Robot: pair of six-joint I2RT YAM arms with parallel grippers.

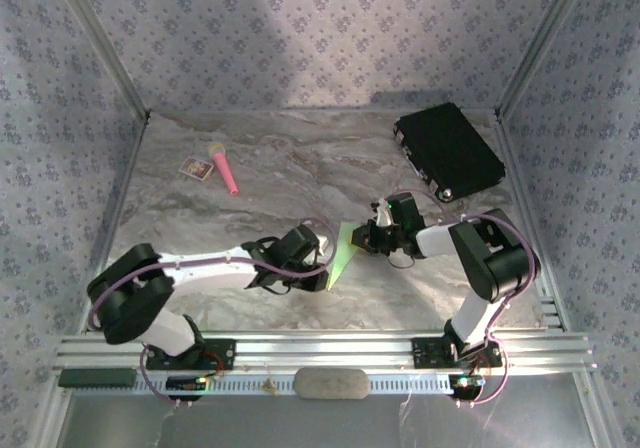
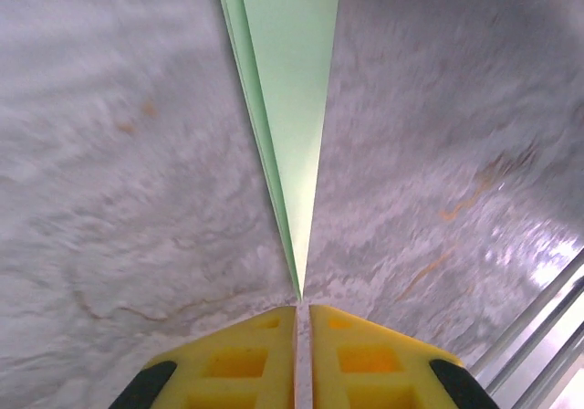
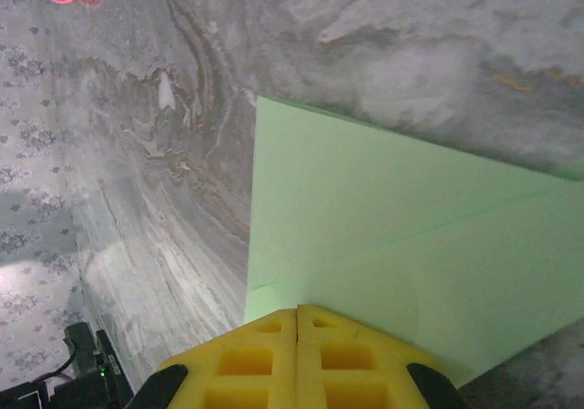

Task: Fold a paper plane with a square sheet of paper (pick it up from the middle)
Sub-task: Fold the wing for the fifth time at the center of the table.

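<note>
**Top external view.** The paper plane (image 1: pixel 343 251), a lime-green pointed wedge, is found near the middle of the grey marbled surface (image 1: pixel 300 158). It is bracketed by the left gripper (image 1: pixel 318 260) and the right gripper (image 1: pixel 362 238). A pink stick (image 1: pixel 224 169) and a small white card (image 1: pixel 196 168) are noted far left, and a black case (image 1: pixel 448 151) far right.

**Left wrist view.** The left gripper (image 2: pixel 302 310) is open to a narrow gap. The plane's (image 2: pixel 292 108) narrow tip ends just short of that gap and is judged not pinched there. Stacked layers are visible along the taper's left edge.

**Right wrist view.** The right gripper (image 3: pixel 297 310) is closed on the plane's (image 3: pixel 383 235) wide end. A diagonal crease and an overlapping flap are recorded. The paper is thin and matt, and the surface is glossy.

**Assessment.** A late fold is judged to be in hand, with the dart formed and the wings not yet spread. The next move calls for one end to be kept pinned while the crease is pressed lightly.
</note>
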